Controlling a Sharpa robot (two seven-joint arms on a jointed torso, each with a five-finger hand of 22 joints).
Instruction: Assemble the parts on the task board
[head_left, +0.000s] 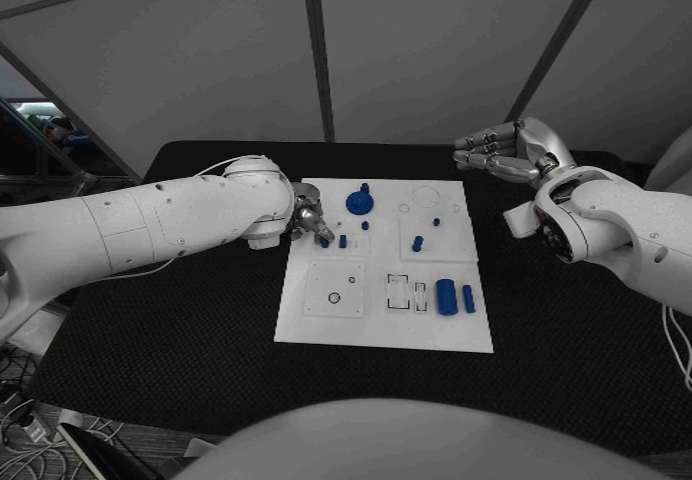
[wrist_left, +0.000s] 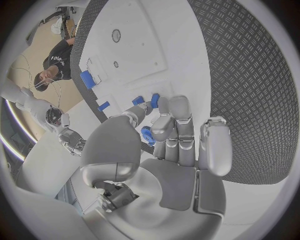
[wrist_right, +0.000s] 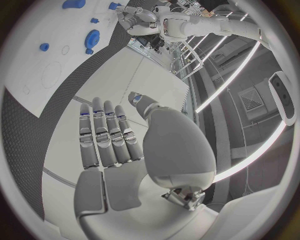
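Left hand (head_left: 307, 222) sits at the left edge of the task board (head_left: 325, 325), fingers curled about a small blue part (wrist_left: 147, 135); whether they actually pinch it cannot be told. Two short blue pegs (head_left: 342, 241) stand just beside those fingers. Near edge of board: two blue cylinders (head_left: 447, 297) lying right of the rectangular slots. Farther on: a blue peg (head_left: 417, 243), then a round blue knob (head_left: 359, 205). Right hand (head_left: 505, 152) is held off the board's far right corner, well apart, fingers straight, close together, holding nothing. Black table (head_left: 173, 330); pale partition panels (head_left: 216, 70) behind.
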